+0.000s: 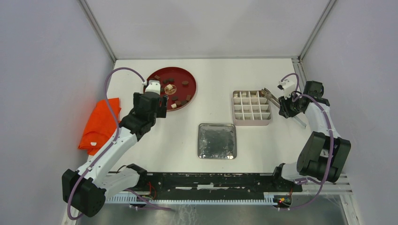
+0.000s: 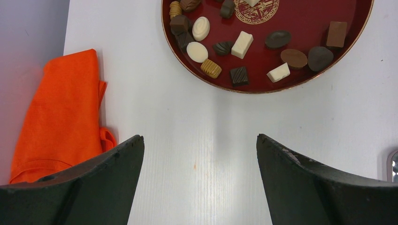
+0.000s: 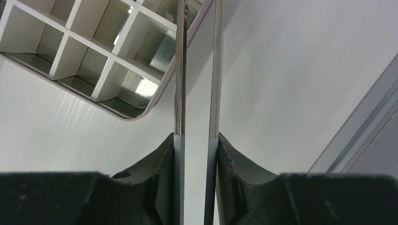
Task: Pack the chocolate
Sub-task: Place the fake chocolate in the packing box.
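The chocolate [image 2: 242, 44] lies as several dark, light-brown and cream pieces on the round dark-red plate [image 2: 305, 23], at the back left in the top view, where the chocolate [image 1: 170, 87] dots the plate [image 1: 159, 75]. My left gripper [image 2: 199, 138] is open and empty over bare table just short of the plate's near rim; the top view shows the left gripper [image 1: 163, 104] there too. My right gripper [image 3: 197, 138] is shut on metal tongs [image 3: 180, 70]. The tongs [image 1: 268, 95] reach over the right edge of the pale grid box [image 1: 252, 124], whose compartments [image 3: 123, 40] show empty; the tong tips run out of the right wrist view.
An orange cloth [image 1: 99, 124] lies left of the left arm, close to its left finger [image 2: 56, 117]. A square silvery lid [image 1: 217, 140] sits at the table's middle front. An enclosure rail [image 3: 356, 126] runs close on the right of the right gripper [image 1: 285, 104].
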You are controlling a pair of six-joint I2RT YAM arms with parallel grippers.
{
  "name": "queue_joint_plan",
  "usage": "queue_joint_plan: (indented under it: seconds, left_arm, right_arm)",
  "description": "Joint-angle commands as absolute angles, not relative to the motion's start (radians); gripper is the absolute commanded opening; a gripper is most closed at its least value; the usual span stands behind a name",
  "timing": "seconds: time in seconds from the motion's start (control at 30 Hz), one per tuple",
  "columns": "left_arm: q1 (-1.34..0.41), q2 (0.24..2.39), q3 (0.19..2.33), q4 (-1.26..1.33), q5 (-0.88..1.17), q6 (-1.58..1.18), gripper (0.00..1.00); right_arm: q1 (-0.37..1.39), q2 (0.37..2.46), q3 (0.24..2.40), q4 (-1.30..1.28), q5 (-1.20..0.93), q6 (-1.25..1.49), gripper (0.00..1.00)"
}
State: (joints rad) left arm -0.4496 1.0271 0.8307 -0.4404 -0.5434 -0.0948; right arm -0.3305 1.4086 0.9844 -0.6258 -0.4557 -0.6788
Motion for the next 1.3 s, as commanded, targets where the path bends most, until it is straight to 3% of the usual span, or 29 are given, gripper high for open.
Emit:
queue_joint_plan:
  seconds: [0.0, 0.4, 1.0, 1.27]
  left_arm:
    - [-0.445, 1.018, 0.838, -0.425, -0.538, -0.081, 0.94]
    - [-0.445, 1.014, 0.838, -0.426, -0.538, -0.081, 0.94]
    - [-0.445, 1.008, 0.838, -0.426, -0.529, -0.084, 0.94]
    - [-0.445, 1.013, 0.835, -0.417, -0.502, -0.088, 0.94]
  right_arm:
    - [-0.336, 1.41, 1.028, -0.62, -0.488, -0.689, 0.35]
    - [-0.337, 1.414, 1.041, -0.624, -0.492, -0.687, 0.4]
    - [-0.333, 1.358, 1.105, -0.703, -0.682, -0.649, 0.38]
    - [-0.242, 1.331, 1.105, -0.673, -0.716, -0.591, 0.38]
